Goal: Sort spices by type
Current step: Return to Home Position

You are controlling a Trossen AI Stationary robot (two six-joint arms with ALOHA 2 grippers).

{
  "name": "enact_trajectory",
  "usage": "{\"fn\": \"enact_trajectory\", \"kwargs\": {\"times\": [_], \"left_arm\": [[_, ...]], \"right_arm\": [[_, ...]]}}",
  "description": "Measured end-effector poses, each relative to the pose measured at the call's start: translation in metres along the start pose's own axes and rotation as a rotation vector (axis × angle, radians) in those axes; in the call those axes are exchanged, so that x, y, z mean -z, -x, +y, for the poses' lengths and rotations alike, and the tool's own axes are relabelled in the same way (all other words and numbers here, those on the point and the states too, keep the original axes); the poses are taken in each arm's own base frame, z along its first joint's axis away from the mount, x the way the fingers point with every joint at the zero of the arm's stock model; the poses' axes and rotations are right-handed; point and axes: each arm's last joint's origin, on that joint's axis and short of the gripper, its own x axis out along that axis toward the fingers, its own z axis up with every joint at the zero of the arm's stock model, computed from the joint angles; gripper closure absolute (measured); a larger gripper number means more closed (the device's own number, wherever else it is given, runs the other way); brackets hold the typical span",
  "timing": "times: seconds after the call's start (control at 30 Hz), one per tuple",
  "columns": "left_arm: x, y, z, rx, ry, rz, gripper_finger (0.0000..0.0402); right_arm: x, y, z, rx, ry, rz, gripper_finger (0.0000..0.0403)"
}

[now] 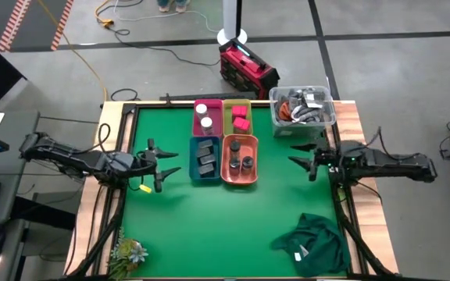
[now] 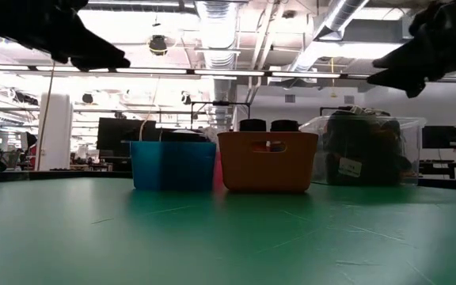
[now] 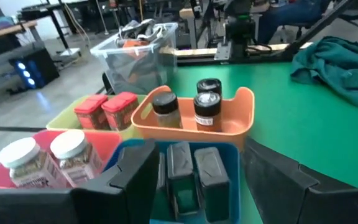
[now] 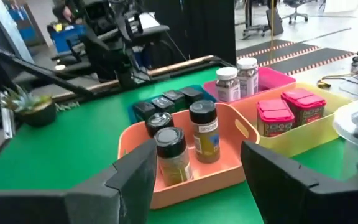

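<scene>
Four bins stand together near the table's far side. The pink bin (image 1: 207, 117) holds two white-capped jars (image 3: 42, 158). The yellow-green bin (image 1: 238, 117) holds two pink-red blocks (image 3: 106, 110). Dark grey tins (image 3: 194, 177) lie in the blue bin (image 1: 205, 160), and three dark round jars (image 4: 188, 140) stand in the orange bin (image 1: 240, 159). My left gripper (image 1: 161, 166) hangs open left of the blue bin. My right gripper (image 1: 301, 160) hangs open right of the orange bin. Neither touches anything.
A clear box of cables (image 1: 302, 108) sits at the far right corner. A crumpled dark green cloth (image 1: 312, 243) lies near the right front corner, a small plant (image 1: 128, 253) at the left front corner. Bare green mat (image 1: 209, 226) spreads across the near half.
</scene>
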Motion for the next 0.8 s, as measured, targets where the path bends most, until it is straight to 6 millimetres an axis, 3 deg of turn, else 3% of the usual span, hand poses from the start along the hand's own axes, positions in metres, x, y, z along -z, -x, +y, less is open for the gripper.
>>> {"fn": "enact_trajectory", "kwargs": {"times": [0.2,0.5,0.8], "left_arm": [[0.004,0.011,0.000,-0.005,0.013,0.030,0.0187],[0.003,0.014,-0.007,0.049,0.014,0.024,0.0187],[0.003,0.016,-0.017,0.220,0.027,0.021,0.0187]], "right_arm": [[0.000,0.017,-0.004,-0.021,-0.053,-0.100,0.0143],[0.036,-0.003,-0.006,-0.047,-0.120,-0.166,0.0143],[0.038,-0.004,-0.003,-0.083,-0.167,-0.195,0.0143]]}}
